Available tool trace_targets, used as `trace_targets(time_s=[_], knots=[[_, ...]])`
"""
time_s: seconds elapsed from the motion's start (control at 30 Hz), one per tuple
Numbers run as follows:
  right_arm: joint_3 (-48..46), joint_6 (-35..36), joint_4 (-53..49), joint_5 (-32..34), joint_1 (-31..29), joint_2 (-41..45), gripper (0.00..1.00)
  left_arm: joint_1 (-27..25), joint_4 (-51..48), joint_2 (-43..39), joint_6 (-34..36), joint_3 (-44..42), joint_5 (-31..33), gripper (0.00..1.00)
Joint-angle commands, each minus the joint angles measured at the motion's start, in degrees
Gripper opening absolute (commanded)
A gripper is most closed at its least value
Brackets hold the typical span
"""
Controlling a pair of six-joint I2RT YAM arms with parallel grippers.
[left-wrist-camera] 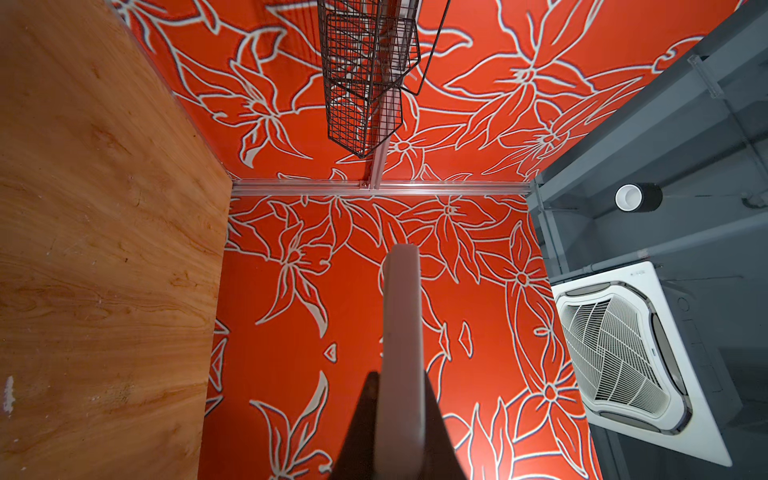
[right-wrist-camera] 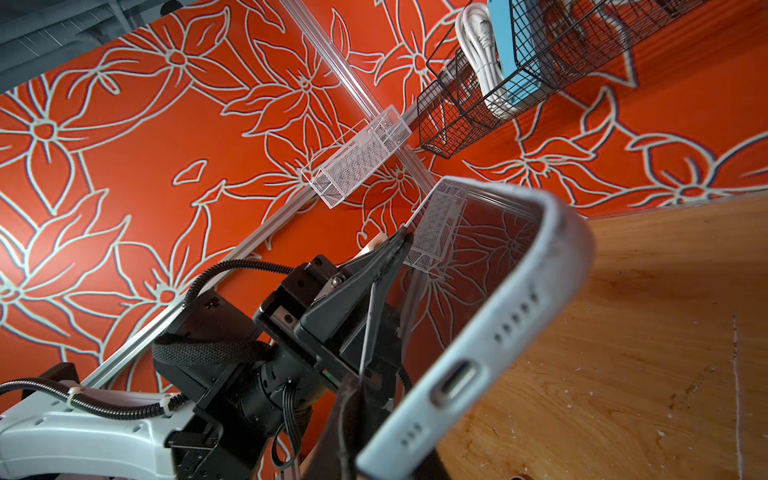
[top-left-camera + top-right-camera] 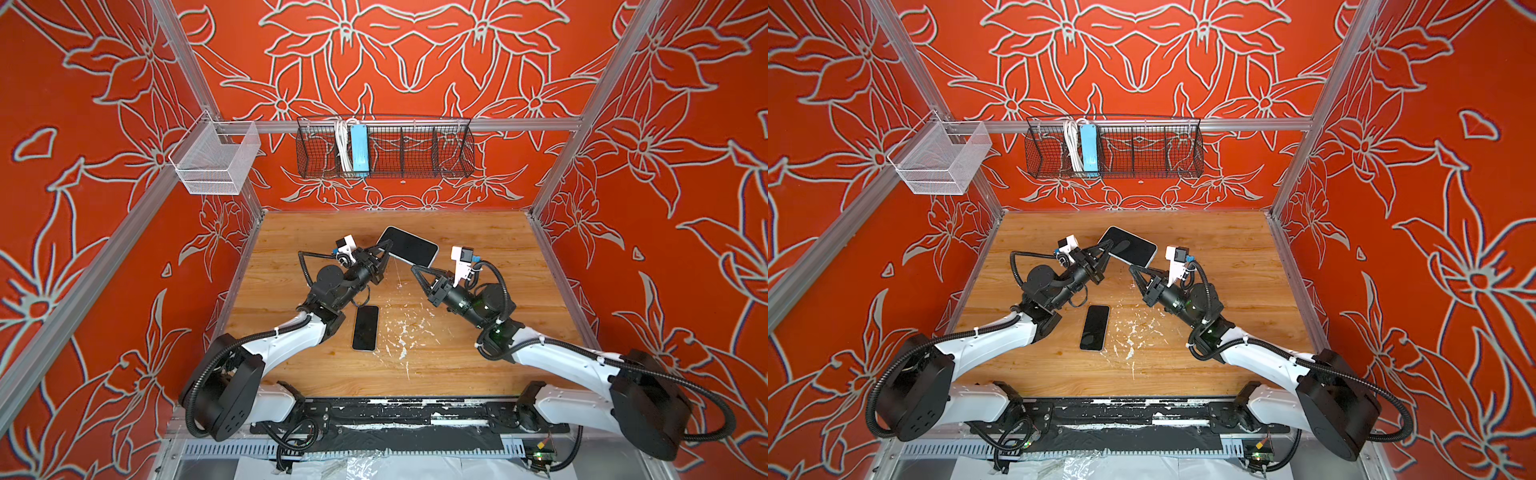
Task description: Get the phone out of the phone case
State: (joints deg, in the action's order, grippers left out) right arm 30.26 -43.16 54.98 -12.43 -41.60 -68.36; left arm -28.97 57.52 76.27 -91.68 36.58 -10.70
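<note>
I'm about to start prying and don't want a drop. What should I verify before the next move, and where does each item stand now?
1. Left gripper shut on the phone case edge: ok.
2. Right gripper shut on the case's port end: ok.
3. Phone out of the case: not ok, screen still sits inside the rim.
4. Case lifted off the table: ok, held tilted.
5. Second phone out of the way: ok, flat, though close beside the left arm.
6. Grip firm enough for pulling: cannot tell.

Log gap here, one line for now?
left gripper jaws: shut on phone case | right gripper jaws: shut on phone case | phone case: lifted | second phone: flat on table
</note>
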Motion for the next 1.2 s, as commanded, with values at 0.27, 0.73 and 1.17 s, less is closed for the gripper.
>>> trace_targets(time_s=[0.27,0.73,1.17], knots=[[-2.56,6.23,-6.74,6.65,0.23,-1.64,0.08,-0.87,9.97,-3.32,-6.20,3.98,0.77,0.00],[-4.16,6.42,-5.41,8.91,0.26,-4.59,0.08,-1.26,12.09,-2.27,-6.92,5.13,0.69,0.00],[-4.75,6.66,-5.70,10.27,0.26,-5.51,0.10,-1.53,12.71,-2.43,-6.46,5.87,0.26,0.00]])
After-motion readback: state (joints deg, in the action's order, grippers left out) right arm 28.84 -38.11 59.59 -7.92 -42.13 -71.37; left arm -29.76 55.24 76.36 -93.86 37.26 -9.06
